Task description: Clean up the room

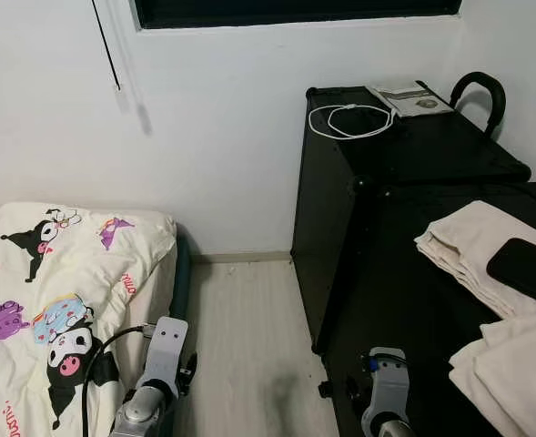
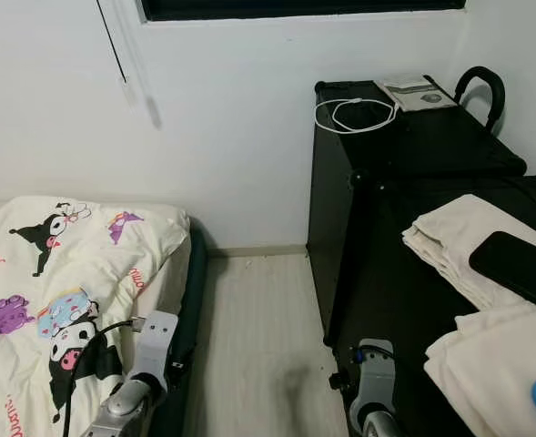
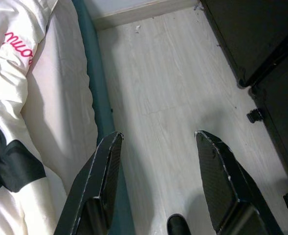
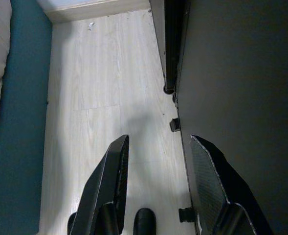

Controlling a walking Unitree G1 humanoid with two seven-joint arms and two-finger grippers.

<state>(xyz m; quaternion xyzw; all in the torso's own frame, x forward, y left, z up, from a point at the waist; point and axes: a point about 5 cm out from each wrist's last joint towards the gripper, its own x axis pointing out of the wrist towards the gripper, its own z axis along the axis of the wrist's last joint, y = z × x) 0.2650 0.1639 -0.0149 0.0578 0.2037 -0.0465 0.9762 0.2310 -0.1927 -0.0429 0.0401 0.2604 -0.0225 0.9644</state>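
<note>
Black surface (image 1: 413, 300) at 3 o'clock carries folded cloths (image 1: 472, 250), phone (image 1: 527, 269), cable (image 1: 349, 120): likely tidy-up targets. Left gripper (image 3: 158, 147), right gripper (image 4: 158, 152) low over floor (image 1: 249, 346), fingers apart, empty, idle.

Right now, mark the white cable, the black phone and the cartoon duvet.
white cable (image 1: 349, 121), left eye view, middle of its coil on the black cabinet.
black phone (image 1: 525, 269), left eye view, centre of its screen.
cartoon duvet (image 1: 58, 291), left eye view, its printed top.

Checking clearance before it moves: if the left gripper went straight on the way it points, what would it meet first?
Probably the pale wood floor: the open left gripper points down at it, close beside the bed's teal edge.
</note>
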